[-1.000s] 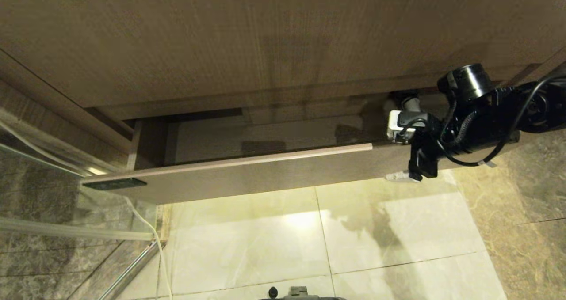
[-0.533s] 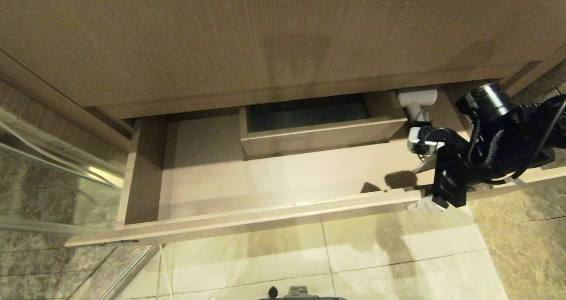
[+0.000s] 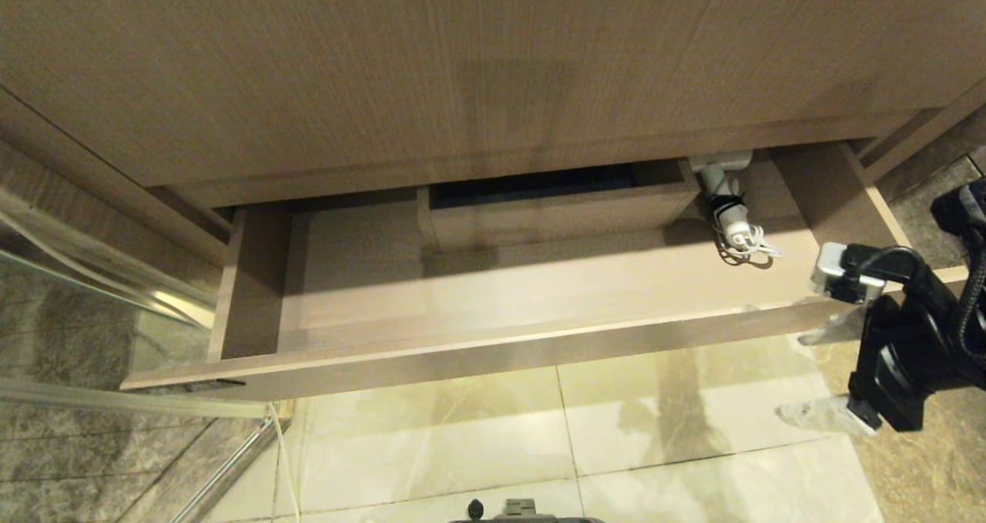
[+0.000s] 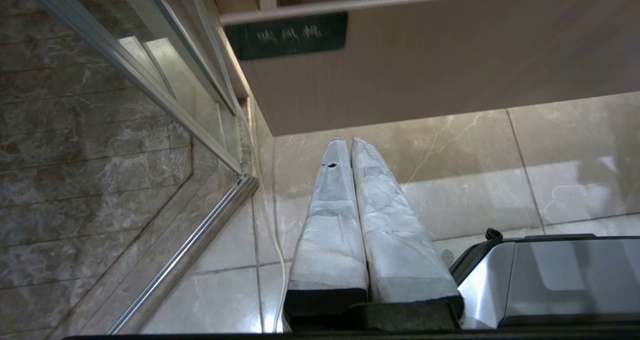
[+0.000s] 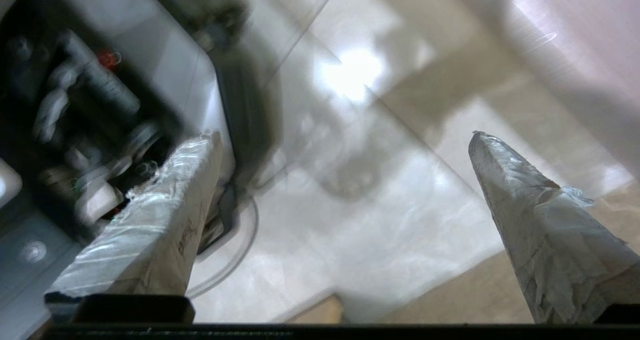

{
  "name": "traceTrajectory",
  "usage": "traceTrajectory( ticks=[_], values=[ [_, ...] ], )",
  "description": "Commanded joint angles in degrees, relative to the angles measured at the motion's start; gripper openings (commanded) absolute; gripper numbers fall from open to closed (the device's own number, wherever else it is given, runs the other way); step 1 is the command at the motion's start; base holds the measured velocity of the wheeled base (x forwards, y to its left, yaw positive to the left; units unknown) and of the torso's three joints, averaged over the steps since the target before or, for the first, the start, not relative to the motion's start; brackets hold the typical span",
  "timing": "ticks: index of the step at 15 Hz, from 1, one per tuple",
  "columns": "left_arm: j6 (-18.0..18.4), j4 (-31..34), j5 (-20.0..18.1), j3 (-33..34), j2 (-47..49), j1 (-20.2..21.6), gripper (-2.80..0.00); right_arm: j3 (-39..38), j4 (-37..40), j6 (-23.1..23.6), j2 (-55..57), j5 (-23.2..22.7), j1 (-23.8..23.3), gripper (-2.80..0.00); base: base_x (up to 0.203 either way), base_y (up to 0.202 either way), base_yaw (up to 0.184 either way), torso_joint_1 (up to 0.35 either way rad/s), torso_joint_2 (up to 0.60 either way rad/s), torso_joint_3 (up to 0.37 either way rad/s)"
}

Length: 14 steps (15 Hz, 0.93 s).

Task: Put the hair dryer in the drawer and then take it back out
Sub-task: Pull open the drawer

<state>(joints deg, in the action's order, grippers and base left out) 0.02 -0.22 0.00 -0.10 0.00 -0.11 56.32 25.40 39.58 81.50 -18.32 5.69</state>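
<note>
A: The fingers (image 5: 540,230) of the right gripper (image 5: 345,144) stand spread as wide as they go, two taped tips with only pale floor tile (image 3: 678,423) between them. They hold nothing and touch nothing.

B: And the other pair?

A: The left gripper (image 4: 350,144) has its two wrapped fingers pressed flat together, also on nothing, pointing at the floor just below the drawer front near the dark label (image 4: 285,35).

B: How does the right arm sit?

A: In the head view the right gripper (image 3: 828,373) hangs at the far right, outside the drawer's right front corner, its black wrist bent downward and angled toward the tile.

B: Count the things.

A: One drawer (image 3: 493,350), pulled well out, with one rectangular cut-out box (image 3: 555,215) at the back middle. One hair dryer (image 3: 724,180). One glass panel (image 4: 125,79) at the left.

B: Where is the dryer?

A: Inside the drawer, in the far right part just right of the cut-out, barrel toward the back, bundled cord (image 3: 743,242) trailing nearer. It lies well apart from both grippers.
</note>
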Motion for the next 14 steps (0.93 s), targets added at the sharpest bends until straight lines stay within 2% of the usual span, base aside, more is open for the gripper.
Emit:
traceTrajectory(
  ticks=[1, 7, 9, 11, 12, 14],
  values=[
    [0.0, 0.0, 0.0, 0.0, 0.1, 0.0, -2.8, -2.7, -0.6, 0.2, -5.5, -0.1, -0.4, 0.0, 0.0, 0.0, 0.0, 0.0, 0.0, 0.0],
    [0.0, 0.0, 0.0, 0.0, 0.1, 0.0, -2.8, -0.7, -1.1, -4.1, -6.1, -0.3, -1.8, 0.0, 0.0, 0.0, 0.0, 0.0, 0.0, 0.0],
    [0.0, 0.0, 0.0, 0.0, 0.1, 0.0, -2.8, -0.4, -3.8, -7.2, -7.1, -0.4, -3.1, 0.0, 0.0, 0.0, 0.0, 0.0, 0.0, 0.0],
    [0.0, 0.0, 0.0, 0.0, 0.1, 0.0, -2.8, -0.6, -6.8, -8.3, -8.5, -0.3, -4.5, 0.0, 0.0, 0.0, 0.0, 0.0, 0.0, 0.0],
    [0.0, 0.0, 0.0, 0.0, 0.1, 0.0, -2.8, -0.7, -6.9, -8.3, -8.7, -0.3, -4.5, -2.8, 0.0, 0.0, 0.0, 0.0, 0.0, 0.0],
    [0.0, 0.0, 0.0, 0.0, 0.1, 0.0, -2.8, -0.9, -7.0, -8.3, -9.9, -0.1, -6.1, -2.8, 0.0, 0.0, 0.0, 0.0, 0.0, 0.0]
  ],
)
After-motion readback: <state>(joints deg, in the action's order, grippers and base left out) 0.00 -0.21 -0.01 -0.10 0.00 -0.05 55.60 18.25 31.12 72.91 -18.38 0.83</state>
